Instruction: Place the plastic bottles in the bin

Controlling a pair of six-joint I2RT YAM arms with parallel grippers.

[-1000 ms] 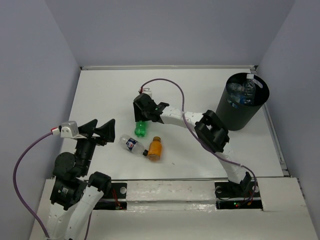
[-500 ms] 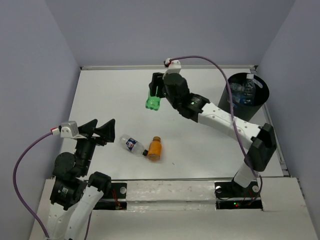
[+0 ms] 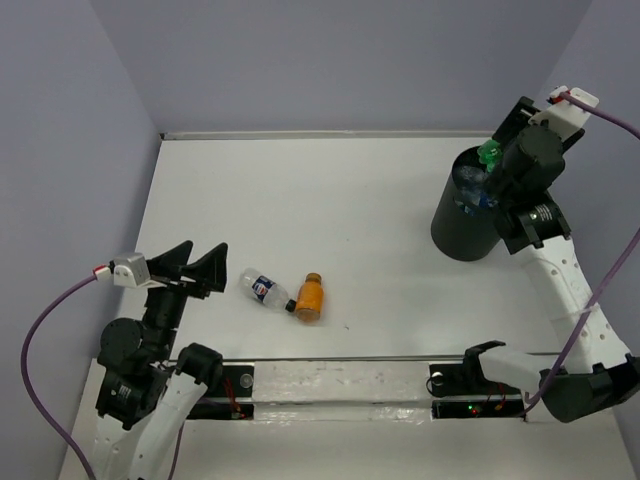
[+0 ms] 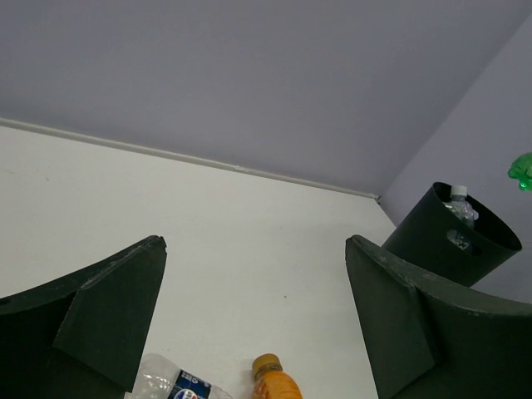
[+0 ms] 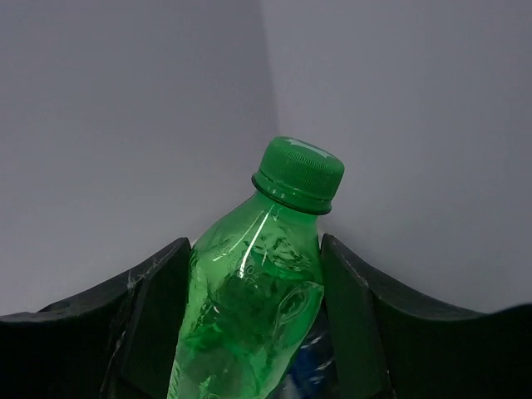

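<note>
My right gripper [image 3: 497, 165] is shut on the green bottle [image 3: 490, 153] and holds it over the rim of the tall black bin [image 3: 470, 225] at the far right. In the right wrist view the green bottle [image 5: 258, 291] sits between both fingers, cap up. Clear bottles with blue labels [image 3: 477, 187] lie inside the bin. The squat orange bottle [image 3: 310, 297] and the small red-white-blue labelled bottle [image 3: 264, 289] lie on the table near the front. My left gripper [image 3: 186, 263] is open and empty, just left of them. The left wrist view shows the orange bottle [image 4: 278, 381] and the bin [image 4: 449, 237].
The white table [image 3: 300, 200] is walled by grey panels at the back and sides. A purple cable loops beside each arm.
My right gripper has carried the green bottle from the table's middle, up and right, to above the bin. The left arm has barely moved.
</note>
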